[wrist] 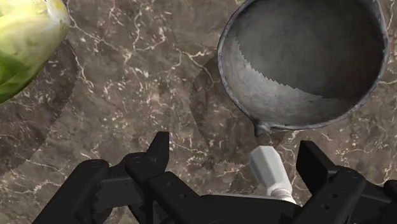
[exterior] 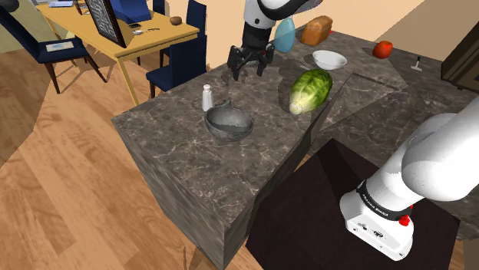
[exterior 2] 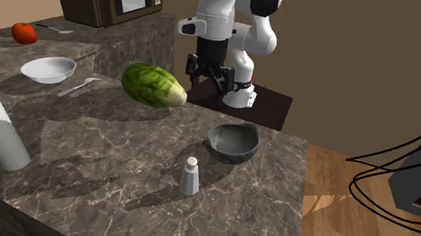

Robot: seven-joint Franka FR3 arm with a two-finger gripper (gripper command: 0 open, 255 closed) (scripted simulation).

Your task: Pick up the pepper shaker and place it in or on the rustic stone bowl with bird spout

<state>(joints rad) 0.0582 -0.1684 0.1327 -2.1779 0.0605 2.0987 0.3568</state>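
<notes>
Hovering spread, the end effector (exterior: pixel 249 73) overlooks the upright shaker (exterior: pixel 207 97) beside the bowl (exterior: pixel 230 133).

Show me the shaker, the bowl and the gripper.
Shaker (exterior: pixel 207 97): shoulder view, middle of its body.
Bowl (exterior: pixel 234 119): shoulder view, inner wall.
Gripper (exterior: pixel 249 73): shoulder view, midway between its fingertips.

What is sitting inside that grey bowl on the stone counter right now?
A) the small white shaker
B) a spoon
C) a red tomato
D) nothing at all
D: the grey bowl shows a bare inside, and the shaker stands on the counter beside it.
</notes>
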